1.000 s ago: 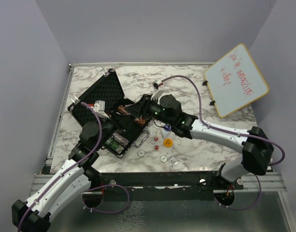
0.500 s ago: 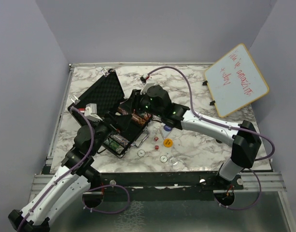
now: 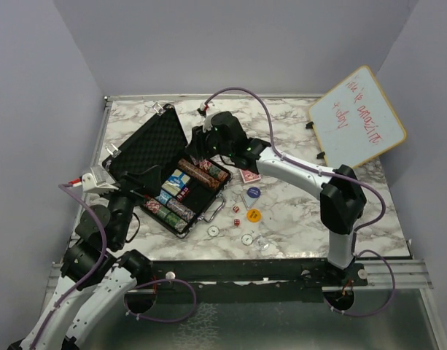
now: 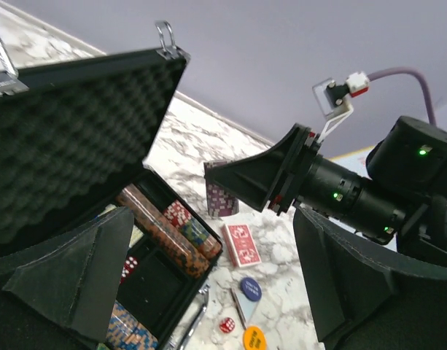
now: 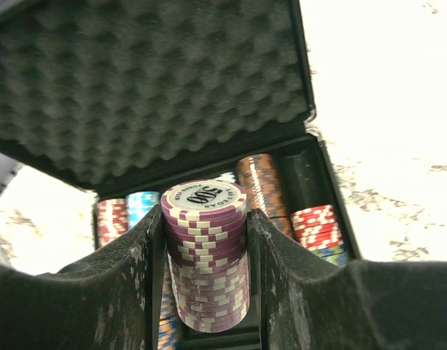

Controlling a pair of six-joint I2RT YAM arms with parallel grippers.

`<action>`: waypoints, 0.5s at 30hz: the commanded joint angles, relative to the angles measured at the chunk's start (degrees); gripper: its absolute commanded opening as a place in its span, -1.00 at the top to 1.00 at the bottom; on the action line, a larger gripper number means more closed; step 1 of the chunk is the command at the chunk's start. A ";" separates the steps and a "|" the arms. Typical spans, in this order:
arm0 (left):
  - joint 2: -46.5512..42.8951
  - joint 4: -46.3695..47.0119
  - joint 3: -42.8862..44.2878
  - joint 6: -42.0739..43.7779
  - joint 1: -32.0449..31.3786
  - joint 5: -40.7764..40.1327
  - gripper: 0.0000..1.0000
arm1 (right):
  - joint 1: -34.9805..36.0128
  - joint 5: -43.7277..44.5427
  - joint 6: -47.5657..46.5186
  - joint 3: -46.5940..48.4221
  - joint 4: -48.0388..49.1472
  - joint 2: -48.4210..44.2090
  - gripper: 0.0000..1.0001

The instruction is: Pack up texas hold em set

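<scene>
Our left end effector (image 4: 212,219) hangs wide open beside one open black case (image 3: 152,146) on the worktop's (image 3: 303,219) left. Our right end effector (image 5: 205,262) grips one purple chip stack (image 5: 206,200) at the case's far edge. Rightward lie one red card deck (image 3: 249,176), one blue button (image 3: 252,192) and one orange button (image 3: 254,215).

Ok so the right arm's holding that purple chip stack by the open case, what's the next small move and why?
Probably ease the right gripper toward the dark gap beside the brown chip row and lower the purple chip stack there. The stack is clamped upright between the fingers, not yet inside the case, and that gap looks like unfilled slot space.
</scene>
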 commanded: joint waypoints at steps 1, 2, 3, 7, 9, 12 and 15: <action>1.92 -0.28 2.61 5.54 -0.04 -7.23 -0.98 | -2.24 -5.99 -9.69 5.58 0.11 5.11 0.61; 2.76 -0.17 3.12 5.57 -0.04 -7.45 -0.98 | -2.69 -7.29 -11.04 7.09 -0.82 6.76 0.61; 3.60 -0.16 3.61 5.65 -0.04 -7.48 -0.98 | -3.06 -8.06 -12.29 8.65 -1.55 8.59 0.61; 6.77 -0.24 4.05 4.87 -0.04 -8.33 -0.98 | -4.37 -12.50 -16.04 16.09 -4.53 16.03 0.60; 7.57 -0.16 3.43 4.58 -0.02 -7.80 -0.98 | -4.79 -13.71 -17.65 19.86 -6.11 19.56 0.60; 8.08 -0.15 2.62 4.30 -0.03 -7.88 -0.98 | -5.32 -14.05 -18.84 24.69 -8.78 24.05 0.60; 7.98 -0.15 2.21 4.10 0.05 -7.92 -0.98 | -6.10 -15.02 -20.70 26.89 -8.40 26.36 0.60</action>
